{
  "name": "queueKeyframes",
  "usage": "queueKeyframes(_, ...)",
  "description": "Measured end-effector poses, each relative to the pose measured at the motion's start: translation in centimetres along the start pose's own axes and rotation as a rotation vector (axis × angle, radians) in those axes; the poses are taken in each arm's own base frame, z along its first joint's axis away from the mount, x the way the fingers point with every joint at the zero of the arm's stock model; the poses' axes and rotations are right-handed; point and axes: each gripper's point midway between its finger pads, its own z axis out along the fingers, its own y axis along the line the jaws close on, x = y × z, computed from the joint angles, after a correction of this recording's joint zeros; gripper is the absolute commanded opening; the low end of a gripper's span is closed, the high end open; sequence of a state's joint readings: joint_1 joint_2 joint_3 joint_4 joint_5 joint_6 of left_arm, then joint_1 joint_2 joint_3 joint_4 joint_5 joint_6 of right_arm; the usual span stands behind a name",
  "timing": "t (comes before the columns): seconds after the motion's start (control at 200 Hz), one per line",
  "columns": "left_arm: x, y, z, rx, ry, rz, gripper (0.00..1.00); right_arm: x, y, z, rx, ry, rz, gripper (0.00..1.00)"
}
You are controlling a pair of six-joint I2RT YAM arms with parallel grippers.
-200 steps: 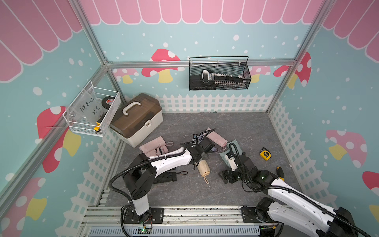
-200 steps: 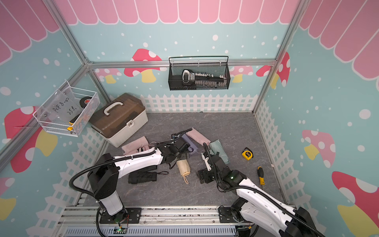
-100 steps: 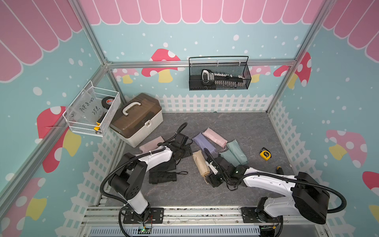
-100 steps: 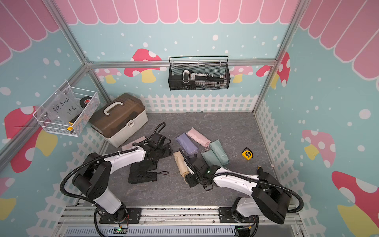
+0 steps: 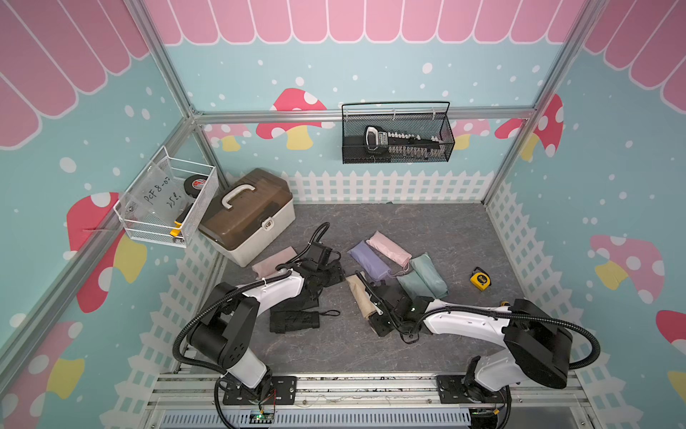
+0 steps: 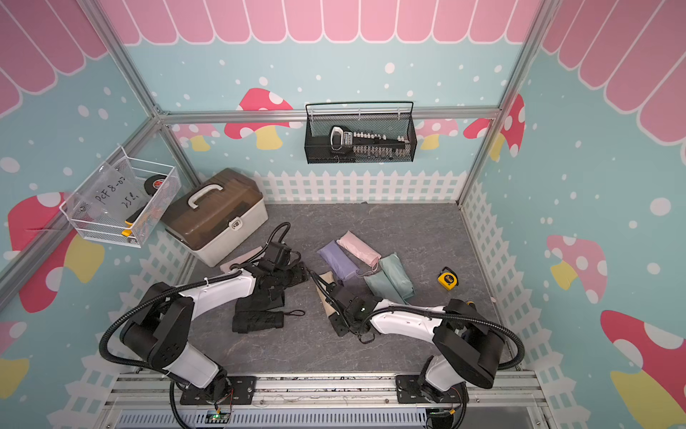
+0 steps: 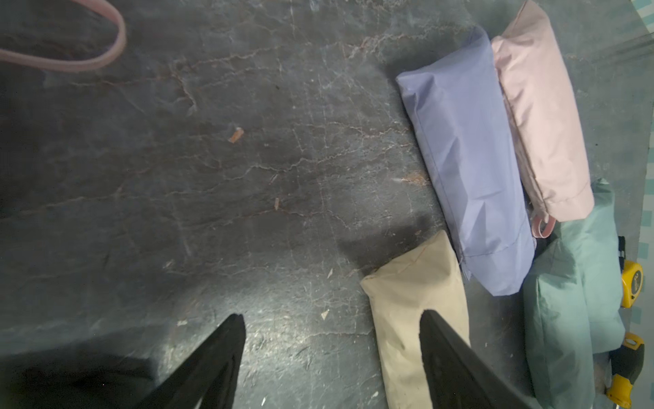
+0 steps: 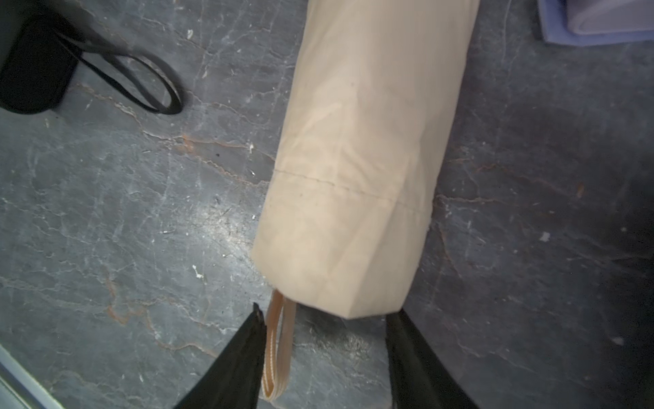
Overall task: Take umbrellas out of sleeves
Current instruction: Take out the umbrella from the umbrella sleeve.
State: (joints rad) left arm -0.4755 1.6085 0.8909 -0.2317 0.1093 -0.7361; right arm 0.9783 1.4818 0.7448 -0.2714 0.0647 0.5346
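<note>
A beige sleeve [image 5: 358,297] [image 8: 354,177] lies on the grey floor with its umbrella hidden inside; a beige wrist loop [image 8: 279,347] pokes out of its open end. My right gripper [image 8: 328,310] [image 5: 373,312] is at that end, jaws apart, one finger on each side, the loop beside one finger. My left gripper [image 7: 332,315] [image 5: 330,276] hangs open over bare floor next to the sleeve's closed end [image 7: 407,318]. Lilac [image 5: 371,262], pink [image 5: 389,249] and two mint [image 5: 427,275] sleeved bundles lie behind. A black umbrella [image 5: 295,321] lies by the left arm.
A brown-lidded toolbox [image 5: 247,215] stands at the back left, with a flat pink piece of fabric [image 5: 274,262] in front of it. A yellow tape measure [image 5: 480,278] lies right of the mint bundles. Wire baskets hang on the back wall [image 5: 397,137] and left wall [image 5: 167,204].
The left arm has left the beige sleeve on the floor and pulled back to the left. The right arm swung in to the sleeve's open end and its jaws have narrowed.
</note>
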Motion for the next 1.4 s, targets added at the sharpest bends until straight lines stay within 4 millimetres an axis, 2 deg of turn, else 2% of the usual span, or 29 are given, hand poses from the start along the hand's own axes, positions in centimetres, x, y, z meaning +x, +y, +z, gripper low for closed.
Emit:
queueKeyframes(0.37,-0.3,-0.7,-0.8,0.043,-0.02,0.003,0.77,1.1,-0.6,0.9,0.055,0.04,0.008,0.46)
queueKeyframes(0.425,-0.3,-0.7,-0.8,0.043,-0.019,0.003,0.77,1.2,-0.6,0.9,0.061,0.043,0.005,0.43)
queueKeyframes(0.731,-0.1,-0.5,-0.7,0.039,-0.015,0.002,0.77,1.9,-1.0,0.6,0.11,0.059,-0.006,0.41)
queueKeyframes(0.966,-0.1,-0.5,-0.7,0.043,-0.015,0.002,0.77,1.1,-0.5,-0.1,0.169,0.04,-0.05,0.4)
queueKeyframes(1.296,0.1,-0.4,-1.0,0.05,-0.022,0.003,0.77,1.4,-0.5,1.2,0.209,0.067,-0.065,0.37)
queueKeyframes(1.401,0.0,-0.5,-1.1,0.053,-0.025,0.003,0.77,1.3,-0.4,1.4,0.21,0.064,-0.057,0.26)
